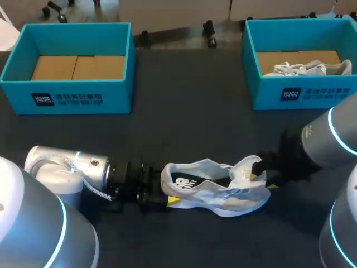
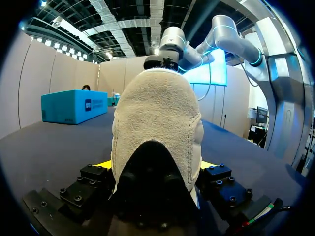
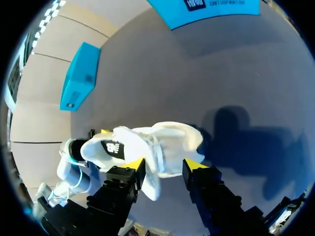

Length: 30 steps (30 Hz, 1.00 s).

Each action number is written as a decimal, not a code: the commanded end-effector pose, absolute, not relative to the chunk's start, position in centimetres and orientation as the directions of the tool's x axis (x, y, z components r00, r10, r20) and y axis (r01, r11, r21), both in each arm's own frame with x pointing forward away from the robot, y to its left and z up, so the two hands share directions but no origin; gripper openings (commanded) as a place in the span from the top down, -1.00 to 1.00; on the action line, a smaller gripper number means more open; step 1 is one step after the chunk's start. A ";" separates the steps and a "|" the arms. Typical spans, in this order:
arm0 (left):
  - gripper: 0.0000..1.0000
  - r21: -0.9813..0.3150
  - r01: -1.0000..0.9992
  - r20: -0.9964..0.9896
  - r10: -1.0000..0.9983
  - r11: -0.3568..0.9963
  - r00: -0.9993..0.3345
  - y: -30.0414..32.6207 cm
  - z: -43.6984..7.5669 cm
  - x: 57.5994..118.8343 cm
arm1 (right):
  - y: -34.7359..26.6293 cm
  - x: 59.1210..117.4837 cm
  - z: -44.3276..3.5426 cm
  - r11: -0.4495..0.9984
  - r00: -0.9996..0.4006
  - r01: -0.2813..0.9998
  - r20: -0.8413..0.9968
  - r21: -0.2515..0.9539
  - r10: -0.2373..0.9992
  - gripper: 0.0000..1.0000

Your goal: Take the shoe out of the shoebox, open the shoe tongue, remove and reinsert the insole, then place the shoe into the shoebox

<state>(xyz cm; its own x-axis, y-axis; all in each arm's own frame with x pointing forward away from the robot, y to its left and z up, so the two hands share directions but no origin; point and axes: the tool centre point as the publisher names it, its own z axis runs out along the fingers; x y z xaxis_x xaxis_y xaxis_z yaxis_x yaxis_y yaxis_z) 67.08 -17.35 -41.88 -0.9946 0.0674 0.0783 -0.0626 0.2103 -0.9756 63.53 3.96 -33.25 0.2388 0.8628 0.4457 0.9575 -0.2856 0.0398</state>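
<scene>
Shoe (image 1: 215, 194) between both grippers on the table (image 1: 189, 117)
It is laid well apart from the right shoebox (image 1: 304, 94); the heel is at the left end effector (image 2: 155, 169), the tongue (image 1: 244, 168) at the right end effector (image 3: 165, 167).

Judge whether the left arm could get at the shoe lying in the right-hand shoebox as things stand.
Probably not: the left gripper is at the table shoe, and the boxed shoe lies far across, past the right arm.
</scene>
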 end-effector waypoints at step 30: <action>1.00 -0.975 -0.063 0.079 0.069 0.212 -0.995 -17.4 -42.1 67.1 | 12.9 64.1 -21.3 0.281 -0.285 0.958 0.109 0.050 0.952 1.00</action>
